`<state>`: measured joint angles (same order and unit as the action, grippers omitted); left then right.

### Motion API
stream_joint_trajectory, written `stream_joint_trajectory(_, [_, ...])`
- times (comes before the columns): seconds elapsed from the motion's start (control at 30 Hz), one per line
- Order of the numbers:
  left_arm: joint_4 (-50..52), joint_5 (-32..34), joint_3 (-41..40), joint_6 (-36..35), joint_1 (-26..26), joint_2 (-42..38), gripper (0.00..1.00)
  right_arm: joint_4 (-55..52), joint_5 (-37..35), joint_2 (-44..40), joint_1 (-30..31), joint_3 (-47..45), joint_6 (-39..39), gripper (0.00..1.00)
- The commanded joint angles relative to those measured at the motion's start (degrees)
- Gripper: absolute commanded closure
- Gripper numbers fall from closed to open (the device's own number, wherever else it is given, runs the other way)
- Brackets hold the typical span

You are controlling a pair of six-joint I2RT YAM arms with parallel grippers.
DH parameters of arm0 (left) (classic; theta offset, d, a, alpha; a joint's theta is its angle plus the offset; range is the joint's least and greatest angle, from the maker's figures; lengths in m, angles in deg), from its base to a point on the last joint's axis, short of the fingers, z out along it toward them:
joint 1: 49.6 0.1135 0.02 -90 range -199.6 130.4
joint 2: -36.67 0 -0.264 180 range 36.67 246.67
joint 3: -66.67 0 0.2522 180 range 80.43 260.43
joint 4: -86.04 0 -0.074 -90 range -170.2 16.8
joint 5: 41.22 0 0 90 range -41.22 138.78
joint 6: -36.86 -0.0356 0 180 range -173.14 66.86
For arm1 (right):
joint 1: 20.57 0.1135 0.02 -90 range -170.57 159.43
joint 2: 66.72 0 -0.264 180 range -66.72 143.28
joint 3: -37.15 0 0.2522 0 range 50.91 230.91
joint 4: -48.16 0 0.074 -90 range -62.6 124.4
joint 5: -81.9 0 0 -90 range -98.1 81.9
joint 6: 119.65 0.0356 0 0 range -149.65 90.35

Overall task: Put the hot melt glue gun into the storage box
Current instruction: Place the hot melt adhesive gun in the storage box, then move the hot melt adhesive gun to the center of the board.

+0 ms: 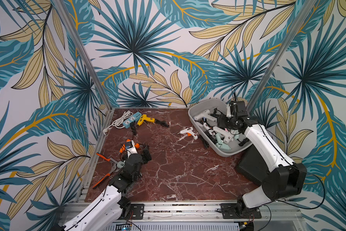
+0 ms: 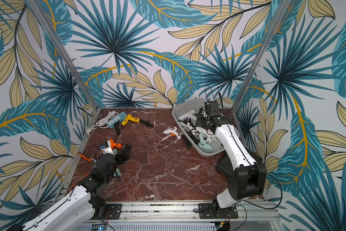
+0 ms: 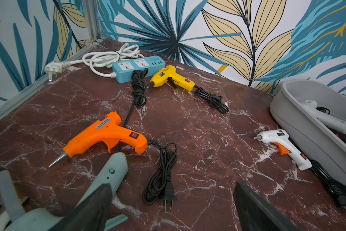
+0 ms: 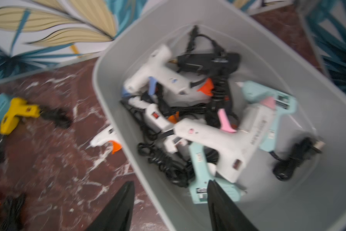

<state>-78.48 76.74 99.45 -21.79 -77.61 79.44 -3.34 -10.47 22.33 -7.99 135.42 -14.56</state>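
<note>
The right pincer (image 4: 170, 182) hangs over the near wall of the storage box (image 4: 278, 50). Its two black, tapered fingers are partly spread with nothing between them, one over the inside and the other over the tabletop (image 1: 178, 170) outside. The box is a smooth, light grey plastic tub with rounded corners and sloping walls, at the far right of the tabletop. Inside lies a tangled heap of glue guns (image 4: 218, 140) and black cords. The wrist view is blurred, but six pistol-shaped bodies can be counted: three white, two pale mint and one black, with pink, blue and orange triggers.

The left pincer (image 3: 172, 185) is spread wide and grips nothing. A mint glue gun (image 3: 112, 172) lies just beside one of its fingers, partly hidden by it.

Four guns lie outside the box:
- the mint one
- an orange glue gun (image 3: 108, 134) with a silver nozzle, just beyond the mint one
- a white glue gun (image 3: 282, 144) with an orange trigger, just beside the box's wall
- a yellow glue gun (image 3: 172, 78) at the far edge, just beside a blue power strip (image 3: 138, 68) with a coiled white cable

One pair of orange-handled pliers (image 1: 112, 167) lies open by the left arm. One flat black case (image 1: 250, 168) sits under the right arm, near the box.

The tabletop is glossy red-brown marble with white veins, edged with aluminium rails (image 1: 178, 208). Wallpaper (image 1: 168, 40) printed with teal and tan leaves covers the walls around it.
</note>
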Motion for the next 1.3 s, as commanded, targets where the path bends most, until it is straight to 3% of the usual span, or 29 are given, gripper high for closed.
stream_joint_trajectory(0.0, [-2.29,-2.48,1.63,1.31,0.50,2.20,0.00,1.11,2.77,4.15,5.92,-0.43,-5.61,0.38])
stream_joint_trajectory(0.27, [-5.15,-5.91,1.71,2.27,0.49,6.69,0.00,-2.25,-2.84,22.42,15.33,9.89,-8.29,0.39])
stream_joint_trajectory(0.57, [-4.96,-4.68,1.28,2.10,0.47,6.66,0.00,-3.35,-10.99,34.07,16.46,17.21,-7.52,0.31])
stream_joint_trajectory(0.87, [-4.47,-4.15,1.15,2.09,0.44,6.28,0.00,-4.25,-14.03,39.02,16.41,21.77,-7.85,0.26])
stream_joint_trajectory(1.27, [-3.66,-3.46,1.01,2.04,0.47,5.49,0.00,-4.28,-12.68,42.69,16.35,24.52,-6.16,0.21])
